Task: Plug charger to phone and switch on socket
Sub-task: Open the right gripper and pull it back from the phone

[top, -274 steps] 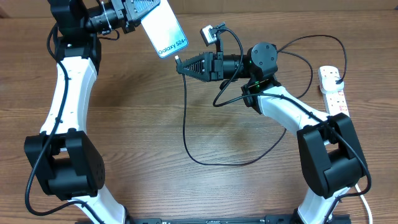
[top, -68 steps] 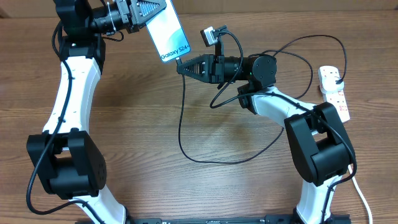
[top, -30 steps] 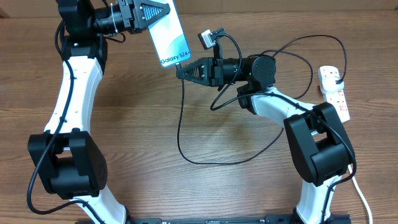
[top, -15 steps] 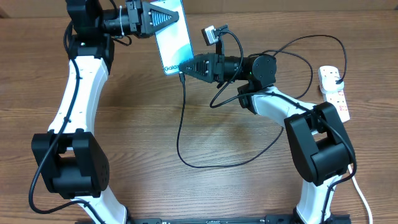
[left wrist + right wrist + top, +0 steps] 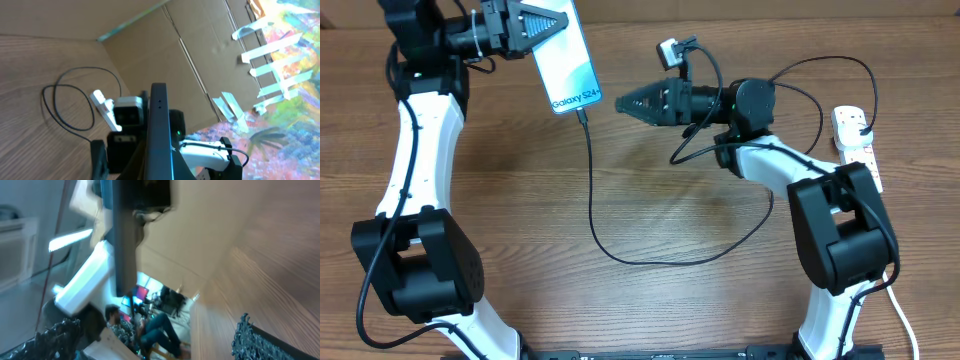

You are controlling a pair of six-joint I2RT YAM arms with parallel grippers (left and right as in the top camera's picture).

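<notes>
Right claw (image 5: 618, 101) had just let go. Half a second earlier its tips were up against the lower end of the phone; now they stood empty and well apart from it. Its fingers (image 5: 257, 340) were spread to either corner of the wrist view with nothing between them. Left claw (image 5: 555, 22) stayed clenched on the phone (image 5: 567, 65), screen toward the overhead camera, and had carried it a little to the left, near the far edge of the table.

What mattered to me was that the charger (image 5: 592, 195) went with it. The black cable hung down from the phone's lower edge, then looped across the wood and back up toward the right arm. I took that to mean the connector was seated, since nothing else held it there, though the port was too small for me to check. So the plugging step looked done, and the switch was what remained. The socket (image 5: 858, 150) lay at the right edge of the table, beside the right arm, with neither claw near it. I could not tell how its switches stood.

The table (image 5: 510, 230) was brown wood grain. Beyond it, in the left wrist view, I saw a cardboard wall (image 5: 165, 55), strips of pale tape (image 5: 260, 45) and a brightly painted panel (image 5: 295, 100). The right wrist view was too blurred to add more.
</notes>
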